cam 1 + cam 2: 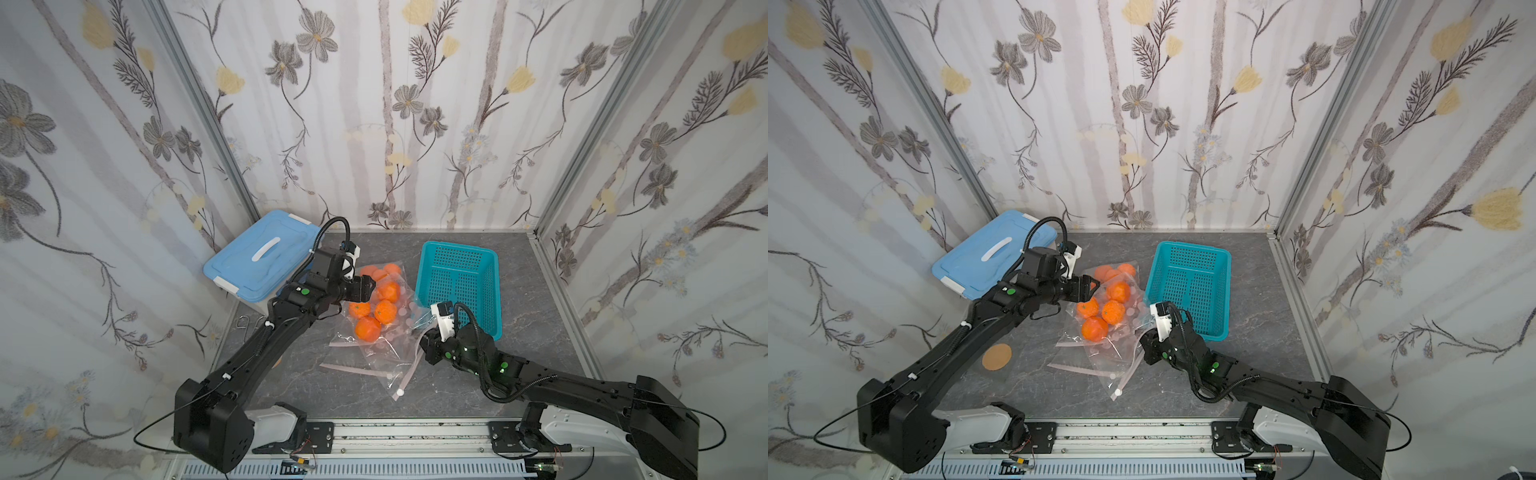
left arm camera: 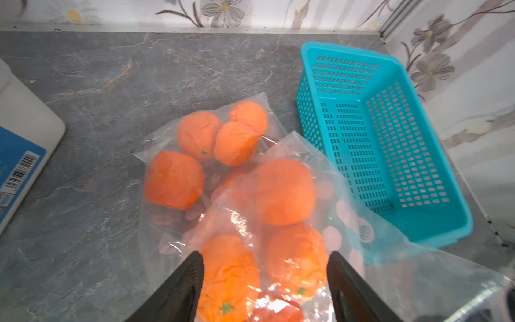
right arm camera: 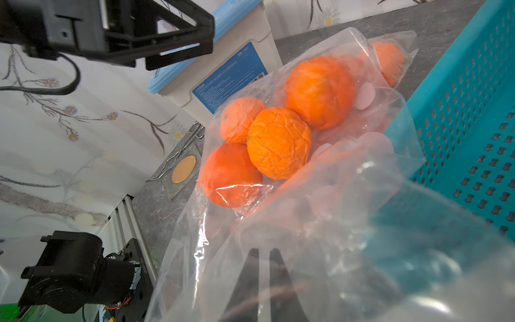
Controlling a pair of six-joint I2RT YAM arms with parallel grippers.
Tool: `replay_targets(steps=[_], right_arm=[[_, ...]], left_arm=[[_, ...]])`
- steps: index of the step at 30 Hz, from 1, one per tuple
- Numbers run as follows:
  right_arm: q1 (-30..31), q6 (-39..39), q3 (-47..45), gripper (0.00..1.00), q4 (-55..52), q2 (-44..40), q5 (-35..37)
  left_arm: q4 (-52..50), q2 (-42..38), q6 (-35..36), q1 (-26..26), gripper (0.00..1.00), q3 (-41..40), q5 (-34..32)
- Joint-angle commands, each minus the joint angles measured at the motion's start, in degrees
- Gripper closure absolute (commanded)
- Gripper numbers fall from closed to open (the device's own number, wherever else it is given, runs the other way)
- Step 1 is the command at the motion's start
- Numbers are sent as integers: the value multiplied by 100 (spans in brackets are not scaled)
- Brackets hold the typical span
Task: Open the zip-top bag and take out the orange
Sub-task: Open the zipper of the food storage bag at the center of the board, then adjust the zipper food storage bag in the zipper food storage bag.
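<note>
A clear zip-top bag [image 1: 401,326] lies mid-table with several oranges [image 1: 368,329] inside. My left gripper [image 1: 366,289] hovers open over its far end. In the left wrist view its fingers [image 2: 192,281] straddle two bagged oranges [image 2: 295,256]; whether they touch the plastic I cannot tell. My right gripper [image 1: 424,345] is shut on the bag's near-right edge and holds the film up. In the right wrist view the gripper [image 3: 264,259] shows through the plastic, fingers nearly together, with oranges [image 3: 278,142] beyond.
A second clear bag of oranges [image 1: 384,271] lies just behind. The bags' zip mouths with pink strips [image 1: 376,368] lie in front. A teal basket [image 1: 490,266] stands right, a blue-lidded box [image 1: 257,257] back left. A cork disc [image 1: 996,356] and wire hooks [image 1: 249,322] lie left.
</note>
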Motion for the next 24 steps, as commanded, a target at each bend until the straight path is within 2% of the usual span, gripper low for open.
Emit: replay_targets(steps=[1, 3, 9, 13, 16, 21, 24], right_arm=[[-11, -129, 19, 87, 535, 94, -149], [-11, -181, 30, 87, 548, 154, -164], [-15, -372, 45, 87, 548, 196, -188], [-11, -440, -14, 86, 606, 228, -203], [-15, -479, -48, 86, 620, 270, -187], [-20, -530, -77, 86, 682, 365, -187], [-22, -551, -92, 86, 749, 400, -195]], left_arm=[[-10, 350, 448, 303, 28, 37, 594], [-103, 623, 482, 390, 32, 112, 925], [-10, 972, 469, 399, 36, 5, 1562], [3, 1097, 328, 391, 43, -71, 1973], [-113, 1138, 242, 387, 58, -70, 1875], [49, 919, -35, 389, 95, -301, 1776], [83, 632, -233, 383, 100, -552, 1693]])
